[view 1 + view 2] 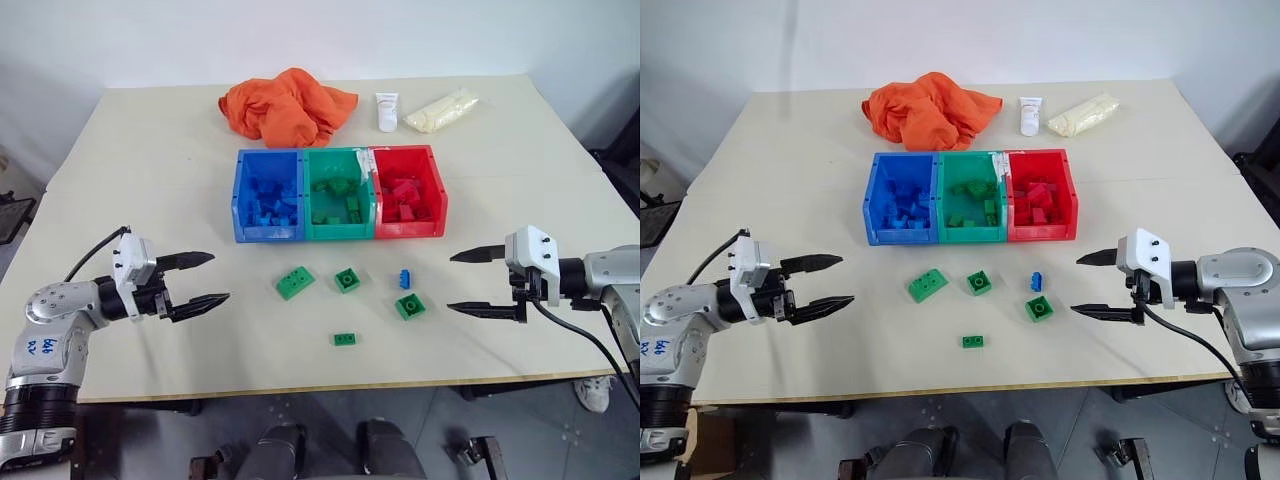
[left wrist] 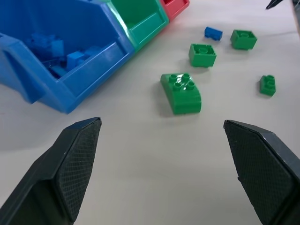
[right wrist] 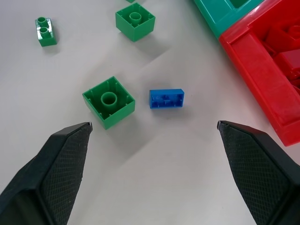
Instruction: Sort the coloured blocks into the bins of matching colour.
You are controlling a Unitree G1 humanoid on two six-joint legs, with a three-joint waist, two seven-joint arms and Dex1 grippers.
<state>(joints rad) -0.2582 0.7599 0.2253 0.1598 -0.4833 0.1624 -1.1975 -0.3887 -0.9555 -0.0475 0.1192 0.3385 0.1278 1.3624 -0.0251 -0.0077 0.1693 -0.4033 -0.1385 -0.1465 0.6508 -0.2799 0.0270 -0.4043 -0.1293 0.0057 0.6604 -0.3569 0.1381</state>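
Both grippers hover just above the desk (image 1: 150, 180) with fingers spread wide and nothing between them. The left gripper (image 1: 205, 281) points toward the curved green brick (image 1: 295, 282), well short of it. The right gripper (image 1: 465, 283) faces the square green brick (image 1: 410, 306) and the small blue brick (image 1: 404, 279), touching neither. Another square green brick (image 1: 347, 280) and a tiny two-stud green brick (image 1: 345, 339) lie loose on the desk too. Behind them stand the joined blue bin (image 1: 240, 205), green bin (image 1: 338, 232) and red bin (image 1: 438, 195), each holding bricks of its own colour.
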